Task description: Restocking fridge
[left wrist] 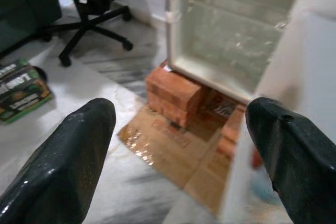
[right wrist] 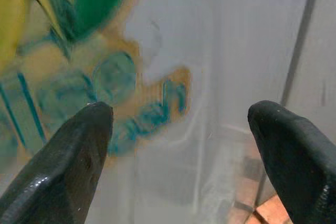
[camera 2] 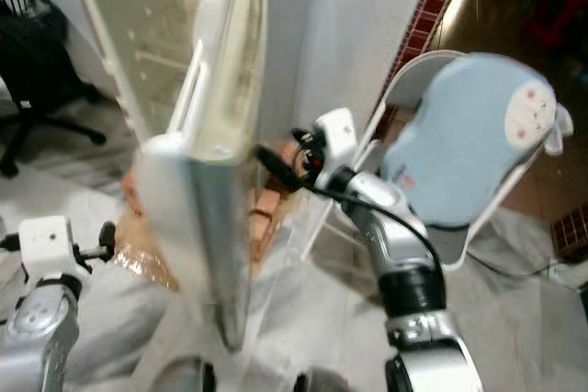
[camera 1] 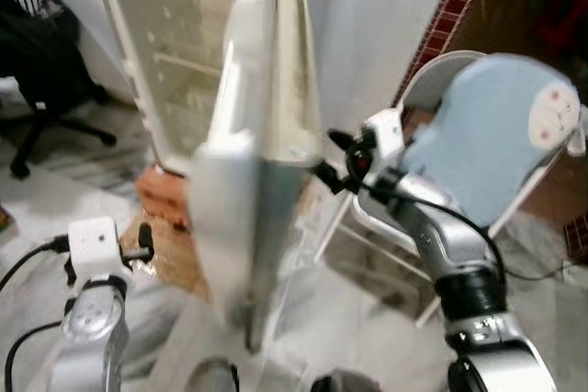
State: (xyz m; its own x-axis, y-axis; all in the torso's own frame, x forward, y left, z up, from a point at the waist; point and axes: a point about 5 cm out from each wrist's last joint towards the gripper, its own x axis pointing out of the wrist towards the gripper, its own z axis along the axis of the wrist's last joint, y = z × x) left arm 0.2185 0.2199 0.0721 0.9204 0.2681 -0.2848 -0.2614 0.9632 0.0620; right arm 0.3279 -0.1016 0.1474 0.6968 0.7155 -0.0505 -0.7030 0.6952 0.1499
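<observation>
Marble floor (left wrist: 105,93) carrying flattened cardboard (left wrist: 173,150), red bricks (left wrist: 173,93) under the fridge (left wrist: 236,40), a chair (left wrist: 89,19) (wheeled base) and a box (left wrist: 21,90).

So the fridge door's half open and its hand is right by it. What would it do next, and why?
Probably push the fridge door shut. The right gripper, fingers open, is at the door's outer face, and the door stands edge-on between the robot and the shelves. The left gripper hangs low, holding nothing.
</observation>
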